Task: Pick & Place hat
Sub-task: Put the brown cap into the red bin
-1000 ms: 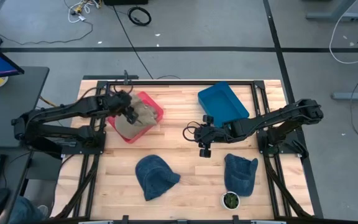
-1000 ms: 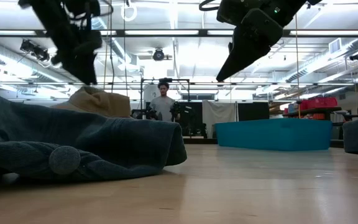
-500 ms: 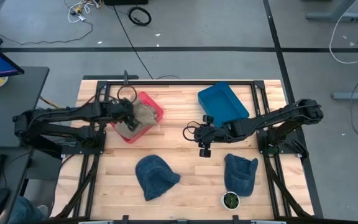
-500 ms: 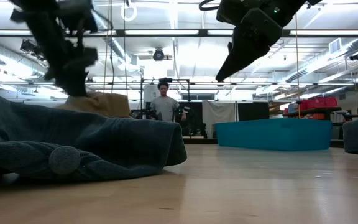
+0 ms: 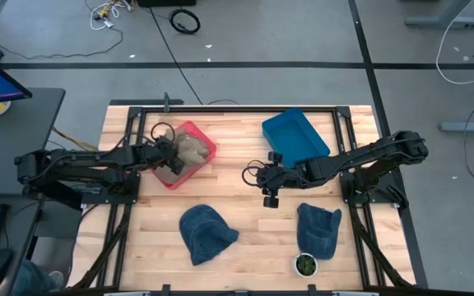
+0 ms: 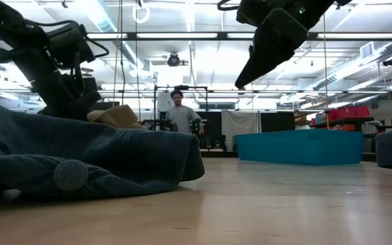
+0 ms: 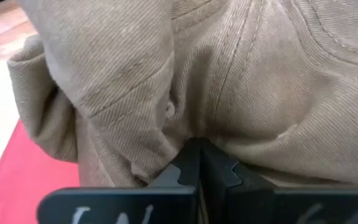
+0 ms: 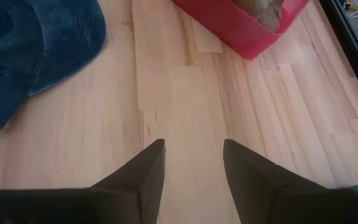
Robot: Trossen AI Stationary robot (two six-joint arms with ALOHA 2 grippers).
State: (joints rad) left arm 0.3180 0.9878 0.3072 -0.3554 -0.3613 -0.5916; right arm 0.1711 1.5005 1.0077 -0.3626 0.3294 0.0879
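A tan hat (image 5: 190,148) lies crumpled in a red bin (image 5: 206,140) at the table's far left. My left gripper (image 5: 169,158) is down at the hat's left side, shut, with its tips sunk into the cloth (image 7: 201,155). In the low view it (image 6: 73,109) sits just left of the hat (image 6: 118,116). My right gripper (image 5: 268,200) hangs open above the bare middle of the table (image 8: 191,155), holding nothing. My left gripper presses its two shut fingertips against the tan hat's cloth (image 7: 197,134), and creases run toward them. It comes from the table's left, slanting down. The hat rests in the red bin.
Two blue hats lie on the near half of the table, one left of the middle (image 5: 206,234) and one to the right (image 5: 319,230). A blue bin (image 5: 296,136) stands at the far right. A small green item (image 5: 305,264) sits at the near edge. A person (image 6: 177,112) stands far behind the table.
My left gripper has come down and slightly toward the table's near edge, onto the tan hat, and has shut from wide open. The hat's top has sunk lower in the bin. My right arm has kept still.
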